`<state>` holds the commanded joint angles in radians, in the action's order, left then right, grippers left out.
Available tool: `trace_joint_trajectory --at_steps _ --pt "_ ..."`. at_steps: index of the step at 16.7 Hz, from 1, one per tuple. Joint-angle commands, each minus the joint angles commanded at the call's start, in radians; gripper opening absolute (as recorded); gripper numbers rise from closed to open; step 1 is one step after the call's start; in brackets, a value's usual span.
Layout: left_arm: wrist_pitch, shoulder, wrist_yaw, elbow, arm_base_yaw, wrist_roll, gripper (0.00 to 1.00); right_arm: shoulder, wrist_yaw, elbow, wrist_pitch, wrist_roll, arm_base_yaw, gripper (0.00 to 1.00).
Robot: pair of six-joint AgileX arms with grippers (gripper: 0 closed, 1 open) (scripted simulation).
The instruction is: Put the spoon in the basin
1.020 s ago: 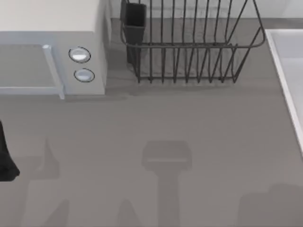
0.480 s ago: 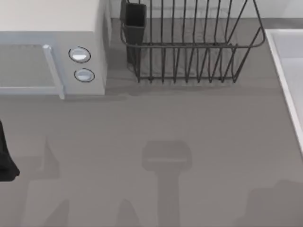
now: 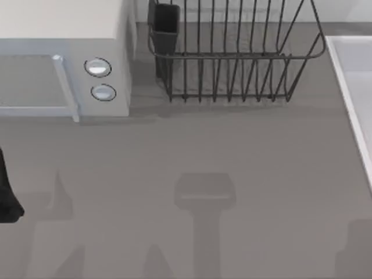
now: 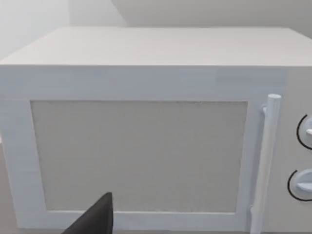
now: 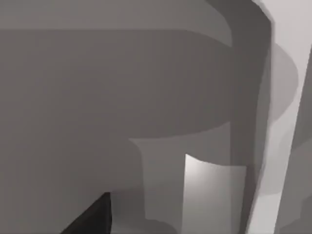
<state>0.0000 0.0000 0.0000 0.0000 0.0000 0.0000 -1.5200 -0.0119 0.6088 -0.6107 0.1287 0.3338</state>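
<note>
A white microwave (image 3: 64,58) is sitting at the table's (image 3: 192,151) far left corner, its door handle (image 3: 65,87) and two round knobs (image 3: 97,67) facing the near edge. Beside it, along the far edge, a dark wire dish rack (image 3: 232,52) is standing with a dark cutlery cup (image 3: 165,29) at its left end. The basin (image 3: 351,87) is lying along the table's right edge, its pale raised rim running toward the near side. The left arm (image 3: 7,192) is resting at the table's left edge; a dark fingertip (image 4: 95,219) of the left hand is pointing at the microwave's door in the left wrist view, and how far that hand is open cannot be told. In the right wrist view a dark fingertip (image 5: 92,217) of the right hand is hanging over the basin's pale inside walls (image 5: 209,195); its opening cannot be told either, and the spoon's whereabouts cannot be told.
</note>
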Motion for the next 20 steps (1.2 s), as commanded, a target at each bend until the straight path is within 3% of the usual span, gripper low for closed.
trace_joint_trajectory --at_steps 7,20 --pt "0.000 0.000 0.000 0.000 0.000 0.000 1.00 -0.034 0.000 -0.033 0.061 -0.001 -0.001 1.00" --pt "0.000 0.000 0.000 0.000 0.000 0.000 1.00 -0.034 0.000 -0.033 0.061 -0.001 -0.001 0.02"
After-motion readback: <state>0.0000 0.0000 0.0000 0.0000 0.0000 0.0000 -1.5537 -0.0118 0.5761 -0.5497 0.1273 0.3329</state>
